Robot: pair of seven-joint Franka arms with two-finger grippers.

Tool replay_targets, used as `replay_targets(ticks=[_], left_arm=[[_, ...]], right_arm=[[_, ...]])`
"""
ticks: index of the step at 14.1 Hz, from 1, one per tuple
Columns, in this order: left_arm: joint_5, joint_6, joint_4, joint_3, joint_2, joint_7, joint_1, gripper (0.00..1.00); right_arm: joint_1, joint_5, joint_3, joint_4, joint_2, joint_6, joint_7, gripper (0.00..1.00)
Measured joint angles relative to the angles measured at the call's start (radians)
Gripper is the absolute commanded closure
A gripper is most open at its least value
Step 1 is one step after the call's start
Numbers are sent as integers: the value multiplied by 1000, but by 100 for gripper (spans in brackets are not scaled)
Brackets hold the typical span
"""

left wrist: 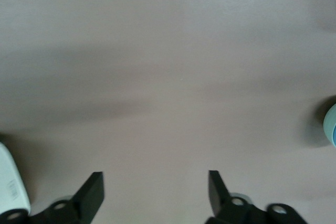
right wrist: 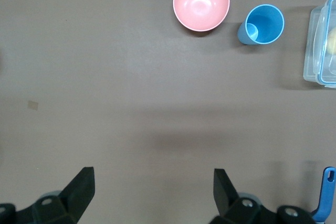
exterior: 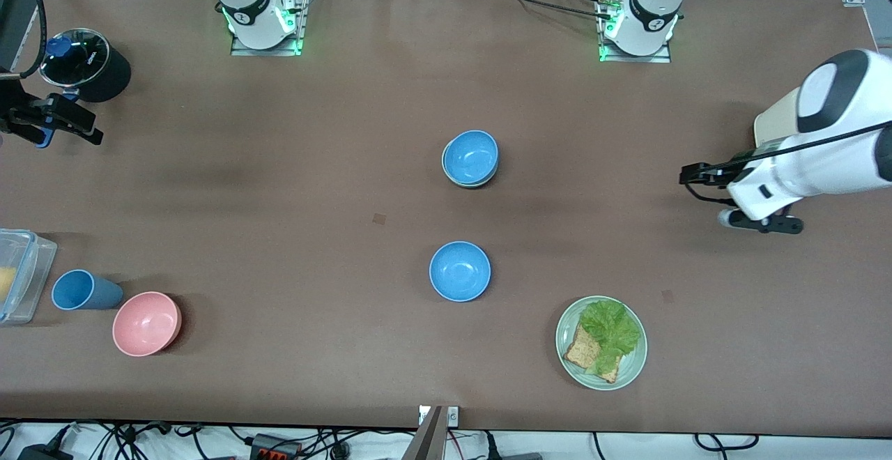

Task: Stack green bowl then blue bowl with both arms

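Observation:
One blue bowl point(exterior: 471, 156) sits nested in the green bowl point(exterior: 454, 179) near the table's middle; only the green bowl's pale rim shows under it. A second blue bowl point(exterior: 460, 271) stands alone, nearer the front camera. My left gripper point(exterior: 702, 175) hovers open and empty over bare table at the left arm's end; its wrist view shows its open fingers point(left wrist: 92, 190) and a bowl's edge point(left wrist: 332, 124). My right gripper point(exterior: 61, 123) is open and empty over the right arm's end of the table, its fingers point(right wrist: 81, 184) over bare table.
A green plate point(exterior: 631, 371) with lettuce and bread lies near the front edge. A pink bowl point(exterior: 147, 323), a blue cup point(exterior: 77, 290) and a clear container point(exterior: 21, 275) sit at the right arm's end. A black pot with a glass lid point(exterior: 85, 63) stands there too.

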Motion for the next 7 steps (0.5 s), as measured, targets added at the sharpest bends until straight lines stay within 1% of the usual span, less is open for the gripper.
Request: replay_targets(ticks=[2,4,7], left_arm=[[1,-69,64,-1,-9,76,8,0],[1,-116,107,0,-12,159,28,0],[1,-130,123,1,-12,230,62,0]], right_arm=[[2,0,0,0,0,0,0,0],[4,0,0,0,1,0,0,0],[5,-1,1,0,4,0,0,0]])
